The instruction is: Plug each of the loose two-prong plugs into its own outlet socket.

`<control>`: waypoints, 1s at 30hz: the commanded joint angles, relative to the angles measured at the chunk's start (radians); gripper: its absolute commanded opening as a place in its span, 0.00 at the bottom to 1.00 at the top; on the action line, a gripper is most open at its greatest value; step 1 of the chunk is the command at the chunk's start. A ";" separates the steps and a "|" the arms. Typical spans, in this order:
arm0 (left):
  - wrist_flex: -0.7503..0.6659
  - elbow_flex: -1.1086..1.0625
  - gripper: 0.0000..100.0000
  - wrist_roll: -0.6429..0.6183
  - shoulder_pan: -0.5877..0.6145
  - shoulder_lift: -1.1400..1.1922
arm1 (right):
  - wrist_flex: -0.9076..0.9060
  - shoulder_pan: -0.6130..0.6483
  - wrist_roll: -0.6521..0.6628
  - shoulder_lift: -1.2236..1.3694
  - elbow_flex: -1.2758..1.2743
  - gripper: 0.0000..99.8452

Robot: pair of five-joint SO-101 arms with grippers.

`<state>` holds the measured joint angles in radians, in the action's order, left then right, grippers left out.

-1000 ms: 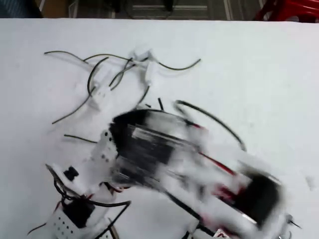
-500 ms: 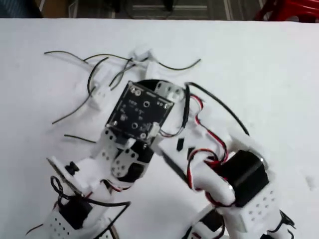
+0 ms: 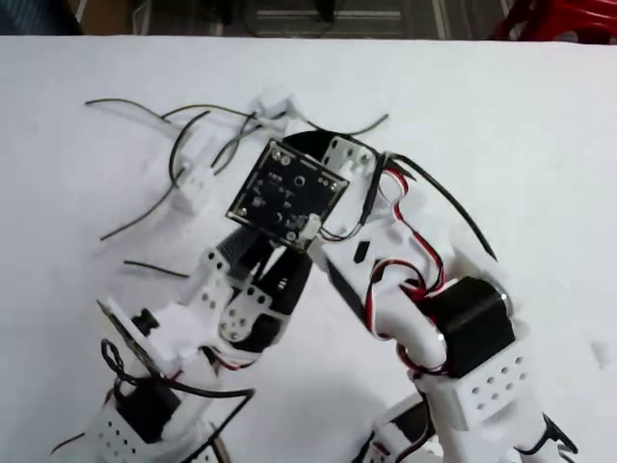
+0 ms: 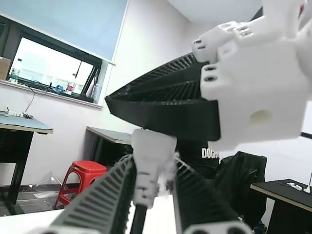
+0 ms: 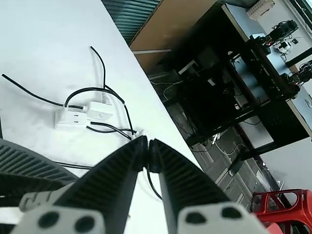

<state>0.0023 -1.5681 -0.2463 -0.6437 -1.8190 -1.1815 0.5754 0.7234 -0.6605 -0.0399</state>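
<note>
closest in, the left gripper has its jaws clamped on a white two-prong plug, held up off the surface with its black cord dropping between the jaws. the prongs i can't make out. crossing just beside it is the right gripper, jaws closed tip to tip with nothing seen between them. that's the first worry: the arms are so close that a bump could twist the plug in the grip or knock it loose.

farther out, two white socket blocks lie side by side on the surface, ringed by loops of black cable. they look light and unanchored, so a push from the plug could slide a block away rather than seat the prongs. the free arm would likely need to brace it. those loops could snag a descending jaw too.

as for what holds what, the sockets are the only receivers here. the slots facing the right wrist view look dark and unfilled, as far as i can tell. farthest off, another white block lies among the wires.
</note>
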 commanded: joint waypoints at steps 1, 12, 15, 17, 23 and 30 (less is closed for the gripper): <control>-0.006 0.058 0.02 0.012 -0.010 -0.008 | 0.004 -0.036 0.012 0.016 -0.015 0.02; -0.006 0.058 0.02 0.012 -0.010 -0.008 | 0.001 -0.058 0.012 0.002 0.029 0.02; -0.005 0.058 0.02 0.012 -0.010 -0.008 | -0.004 -0.019 0.012 -0.001 0.100 0.02; -0.002 0.058 0.02 0.012 -0.010 -0.008 | -0.028 0.007 0.012 0.001 0.155 0.02; 0.000 0.034 0.02 0.012 -0.008 -0.008 | -0.051 0.079 0.006 0.001 0.269 0.02; 0.000 0.026 0.03 0.018 -0.008 -0.008 | -0.050 0.074 0.005 -0.001 0.318 0.02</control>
<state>0.0008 -1.5635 -0.2447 -0.6437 -1.8236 -1.2306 0.6521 0.7265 -0.6483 0.2394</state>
